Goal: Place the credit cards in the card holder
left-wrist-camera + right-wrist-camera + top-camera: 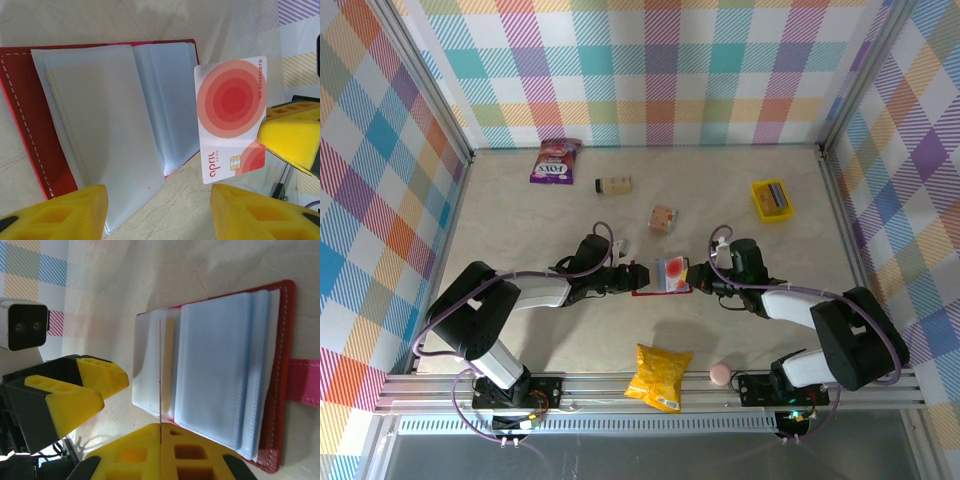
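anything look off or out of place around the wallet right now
Nothing is spilled or damaged. The red card holder lies open, but its clear sleeves fan apart instead of lying flat. The pink-circle card is outside them at the holder's edge, pinched on edge in the right gripper.

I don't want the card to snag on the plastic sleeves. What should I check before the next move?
1. Grip: right gripper clamps the card: ok, jaws shut on its edge.
2. Access: card holder lies open, sleeves exposed: ok.
3. Insertion: card inside a sleeve: not ok, it stands outside, by the holder's edge.
4. Alignment: card edge lined up with a sleeve mouth: cannot tell.
5. Support: left gripper steadying the holder: not ok, jaws open, gripping nothing.
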Controlling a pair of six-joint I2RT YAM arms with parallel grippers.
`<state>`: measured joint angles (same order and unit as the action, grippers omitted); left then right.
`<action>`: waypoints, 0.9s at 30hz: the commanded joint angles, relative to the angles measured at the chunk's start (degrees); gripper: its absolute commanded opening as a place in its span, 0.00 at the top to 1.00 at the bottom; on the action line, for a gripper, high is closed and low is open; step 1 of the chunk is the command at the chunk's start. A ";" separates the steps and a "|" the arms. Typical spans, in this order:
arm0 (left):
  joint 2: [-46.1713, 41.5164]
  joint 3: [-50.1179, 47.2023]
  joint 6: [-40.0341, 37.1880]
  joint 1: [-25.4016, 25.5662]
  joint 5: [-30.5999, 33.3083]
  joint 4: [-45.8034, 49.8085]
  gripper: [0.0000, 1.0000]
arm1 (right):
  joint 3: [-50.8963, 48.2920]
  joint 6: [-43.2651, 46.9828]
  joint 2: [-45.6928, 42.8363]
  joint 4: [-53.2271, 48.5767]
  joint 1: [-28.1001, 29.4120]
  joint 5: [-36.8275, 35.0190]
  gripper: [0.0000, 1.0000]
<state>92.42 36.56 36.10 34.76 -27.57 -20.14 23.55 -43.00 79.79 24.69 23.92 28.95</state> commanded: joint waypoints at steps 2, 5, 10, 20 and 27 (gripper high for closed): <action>0.96 -0.02 -1.95 -0.48 -0.03 -0.52 0.44 | 1.85 0.29 2.26 3.84 0.93 0.14 1.00; 2.34 0.35 -1.67 -0.49 -0.86 -0.81 0.45 | 2.11 0.03 3.58 4.96 1.38 -0.38 1.00; 1.90 0.25 -1.97 -0.50 0.59 0.43 0.46 | 2.56 -0.66 6.24 7.09 1.83 -0.01 1.00; 2.94 1.06 -2.44 -0.49 1.19 2.91 0.49 | 3.24 -1.42 10.28 10.15 2.18 -0.26 1.00; 3.11 0.97 -2.46 -0.49 1.29 3.07 0.50 | 3.95 -2.52 13.24 12.53 2.44 0.05 1.00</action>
<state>94.78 36.60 34.83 34.76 -26.81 -19.00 26.00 -44.75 91.85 33.74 25.89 28.51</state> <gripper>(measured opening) 0.504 0.043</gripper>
